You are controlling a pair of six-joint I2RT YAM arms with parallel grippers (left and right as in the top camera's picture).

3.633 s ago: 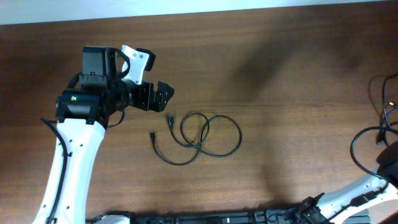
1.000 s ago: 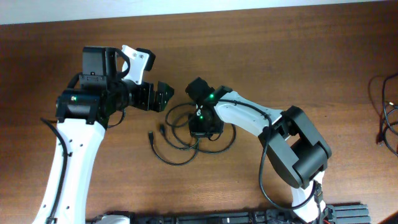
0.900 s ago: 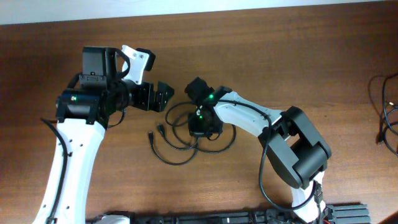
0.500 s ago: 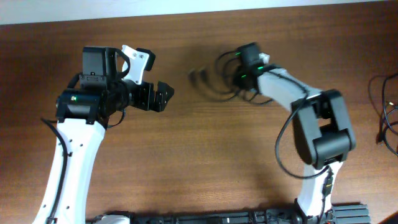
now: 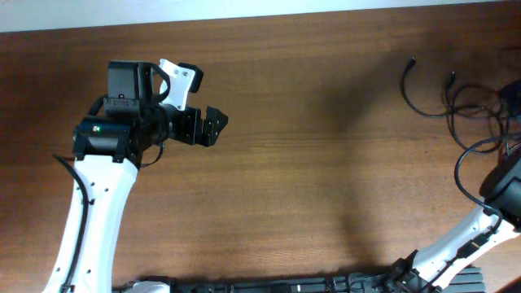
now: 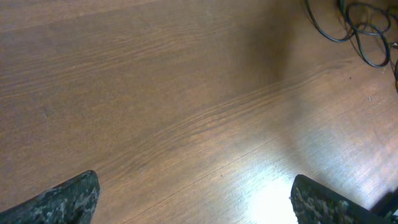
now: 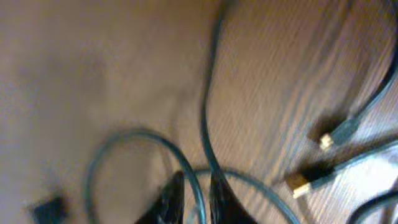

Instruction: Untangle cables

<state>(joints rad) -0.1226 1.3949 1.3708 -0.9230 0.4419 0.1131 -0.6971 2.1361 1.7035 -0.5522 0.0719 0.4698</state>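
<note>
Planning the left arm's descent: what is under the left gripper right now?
Only bare wooden table shows under the open left gripper; the cables lie far away. Its fingertips cover two small patches of table.

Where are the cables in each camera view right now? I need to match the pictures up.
Overhead: the cables lie at the far right, near the table's upper edge.
Left wrist: the cables are in the top right corner, far from that tool's fingers.
Right wrist: the cables fill the blurred frame; one strand runs between the right tool's fingertips.
Shared landmark: the brown wood table.
</note>
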